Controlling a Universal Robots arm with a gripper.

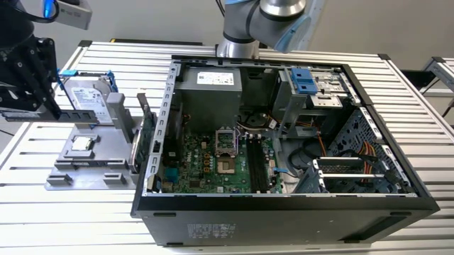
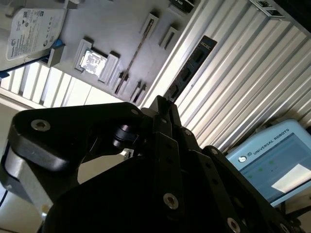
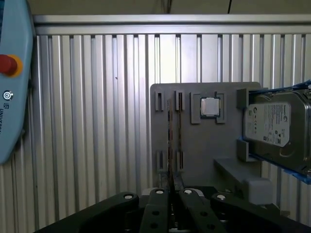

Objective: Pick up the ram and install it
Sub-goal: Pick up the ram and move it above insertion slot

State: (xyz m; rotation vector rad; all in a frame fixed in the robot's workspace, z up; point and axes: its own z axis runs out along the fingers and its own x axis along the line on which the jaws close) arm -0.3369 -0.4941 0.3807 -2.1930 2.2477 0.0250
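Observation:
My gripper [image 1: 32,112] hangs raised at the exterior view's left, beside the grey parts holder [image 1: 85,167]. Its black fingers [image 2: 167,121] are shut on the ram [image 2: 190,65], a thin dark stick with chips that juts out from the fingertips in the second wrist view. In the first wrist view the ram [image 3: 170,145] appears edge-on as a thin line rising from the gripper [image 3: 170,191], over the holder's narrow slots [image 3: 179,104]. The open computer case [image 1: 284,204] lies to the exterior view's right, with long black memory slots [image 1: 257,164] on its green motherboard [image 1: 206,170].
The holder carries a silver hard drive [image 1: 89,101] with a blue bracket, a square processor chip [image 1: 83,142] and an upright green card [image 1: 145,135]. Everything rests on a ribbed aluminium table [image 1: 64,218]. The arm's base [image 1: 237,48] stands behind the case. A tablet [image 2: 272,160] lies nearby.

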